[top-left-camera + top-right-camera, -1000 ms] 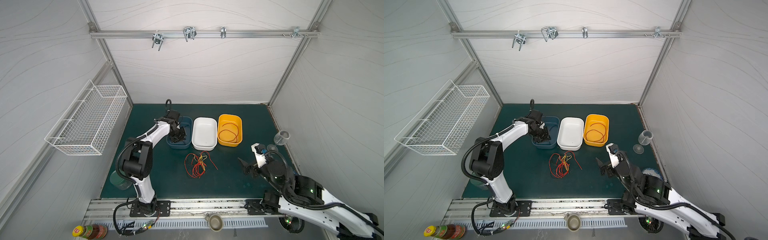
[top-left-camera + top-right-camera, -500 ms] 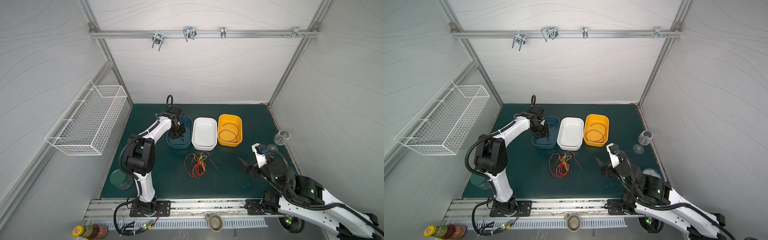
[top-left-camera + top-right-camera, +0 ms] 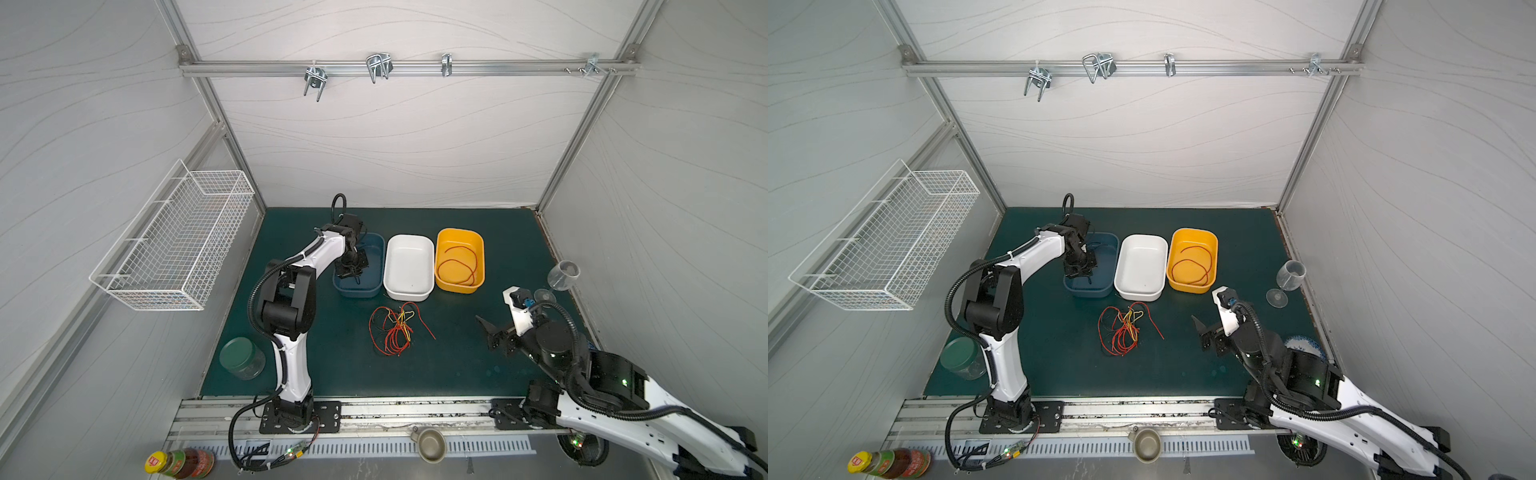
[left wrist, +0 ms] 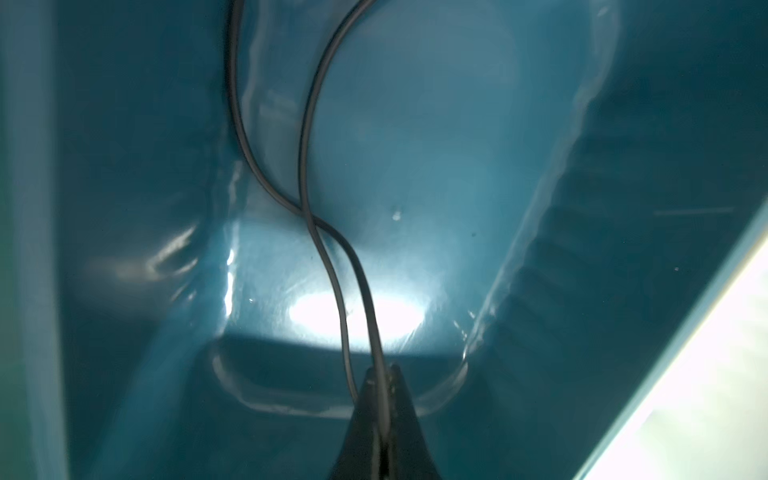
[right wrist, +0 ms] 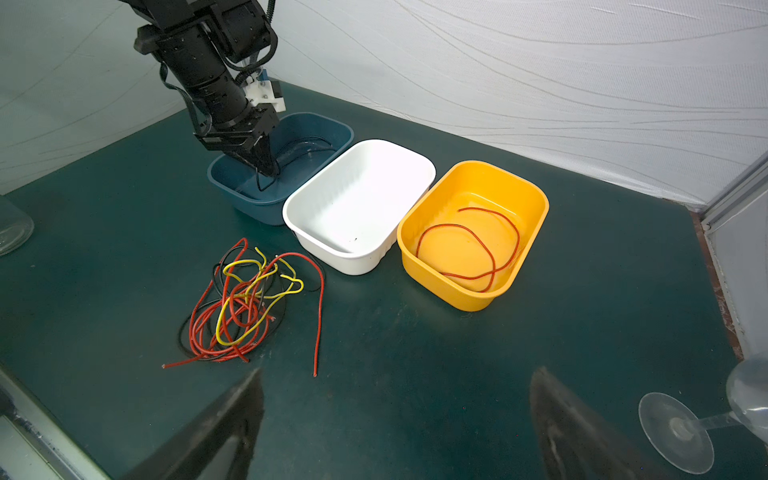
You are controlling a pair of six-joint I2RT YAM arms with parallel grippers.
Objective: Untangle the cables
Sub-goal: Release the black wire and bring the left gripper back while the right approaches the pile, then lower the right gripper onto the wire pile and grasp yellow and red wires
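Observation:
A tangle of red, yellow and black cables (image 3: 395,330) (image 3: 1125,330) (image 5: 245,299) lies on the green mat in front of the bins. One red cable (image 3: 459,259) (image 5: 469,245) lies coiled in the yellow bin (image 3: 478,286). My left gripper (image 3: 352,272) (image 3: 1080,270) (image 5: 266,168) reaches down into the blue bin (image 3: 370,291) (image 4: 124,166). It is shut (image 4: 382,374) on a thin black cable (image 4: 308,212) that loops across the bin floor. My right gripper (image 3: 486,332) (image 3: 1198,332) (image 5: 397,374) stands open above bare mat, right of the tangle, with nothing between its fingers.
An empty white bin (image 3: 409,293) (image 5: 316,245) sits between the blue and yellow ones. A clear wine glass (image 3: 561,276) (image 5: 685,428) lies at the mat's right edge. A green-lidded jar (image 3: 241,357) stands front left. A wire basket (image 3: 178,241) hangs on the left wall.
The left jaws have closed on the black cable inside the blue bin, and the left arm has shifted slightly toward the back. The right arm and the tangle have not moved.

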